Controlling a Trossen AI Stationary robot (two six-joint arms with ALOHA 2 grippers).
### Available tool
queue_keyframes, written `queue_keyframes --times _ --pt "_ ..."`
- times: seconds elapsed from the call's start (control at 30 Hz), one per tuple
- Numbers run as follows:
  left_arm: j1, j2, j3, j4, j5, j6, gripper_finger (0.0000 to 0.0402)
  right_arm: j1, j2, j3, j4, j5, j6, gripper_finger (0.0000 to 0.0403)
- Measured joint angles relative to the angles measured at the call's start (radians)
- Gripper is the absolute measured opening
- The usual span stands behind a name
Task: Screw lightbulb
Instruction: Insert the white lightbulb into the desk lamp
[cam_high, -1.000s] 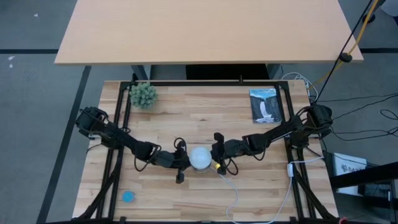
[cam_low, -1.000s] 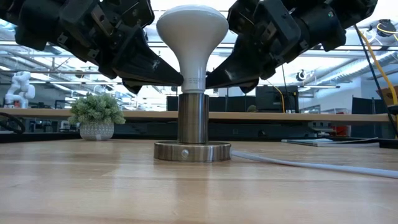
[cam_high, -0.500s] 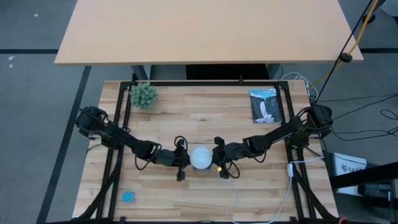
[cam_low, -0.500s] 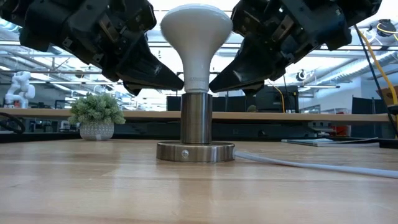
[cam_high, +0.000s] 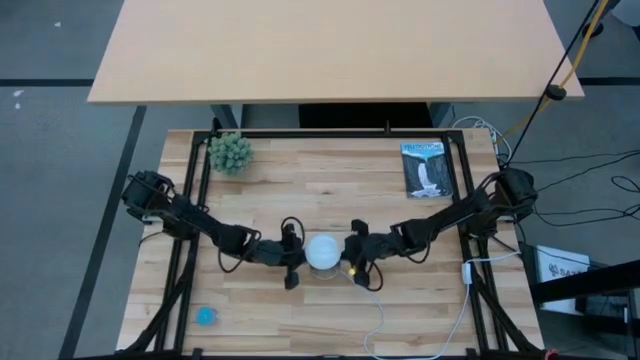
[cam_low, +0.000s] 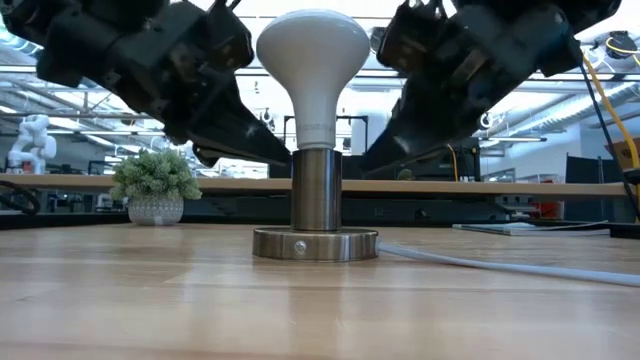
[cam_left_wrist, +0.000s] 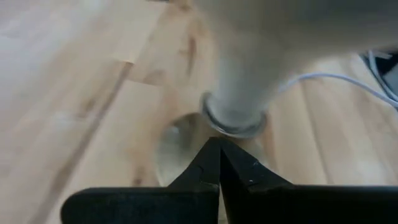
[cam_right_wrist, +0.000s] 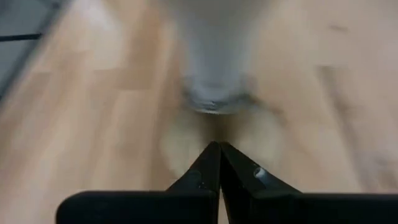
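Standing upright in the socket (cam_low: 315, 205), the lightbulb (cam_low: 313, 62) faces up. Left gripper (cam_high: 292, 259) and right gripper (cam_high: 348, 254) flank it, fingers closed, gripping nothing.

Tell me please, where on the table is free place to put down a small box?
Bare wood lies between the plant and the booklet, and along the front edge between the blue disc and the white cord. The middle is crowded: lightbulb on its socket, left claw and right claw pressing in from both sides.
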Motion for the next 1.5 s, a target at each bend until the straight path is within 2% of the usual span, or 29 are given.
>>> queue_keyframes --times 0.13,0.4,0.63,0.83,1.07,1.17,1.27,1.4,1.5 --pt "-0.036 0.000 0.000 0.005 0.011 -0.008 0.0000 -0.010 -0.010 0.000 0.008 0.083 0.005 0.0000" --pt "-0.037 0.000 0.000 0.113 0.014 0.031 0.0000 -0.016 -0.010 0.000 0.107 0.084 -0.056 0.0000" --pt "-0.002 0.000 0.000 0.115 0.039 0.042 0.0000 -0.017 -0.010 0.000 0.123 0.079 -0.067 0.0000" --pt "0.004 0.000 0.000 0.093 0.044 0.050 0.0000 -0.016 -0.010 -0.001 0.117 -0.033 -0.067 0.0000" --pt "0.027 0.001 0.000 0.028 -0.004 0.023 0.0000 -0.014 -0.010 0.000 0.124 -0.186 -0.064 0.0000" --pt "0.039 0.001 0.000 0.019 -0.028 -0.007 0.0000 -0.013 -0.010 0.000 0.114 -0.211 -0.060 0.0000" --pt "0.034 0.001 0.000 0.021 -0.006 -0.011 0.0000 -0.012 -0.012 0.000 0.055 -0.181 -0.035 0.0000" --pt "0.012 0.001 0.000 0.039 0.083 -0.012 0.0000 -0.013 -0.014 0.000 -0.019 -0.021 -0.004 0.0000" --pt "-0.004 0.001 0.000 0.059 0.092 -0.006 0.0000 -0.014 -0.014 0.000 0.004 0.057 -0.004 0.0000"
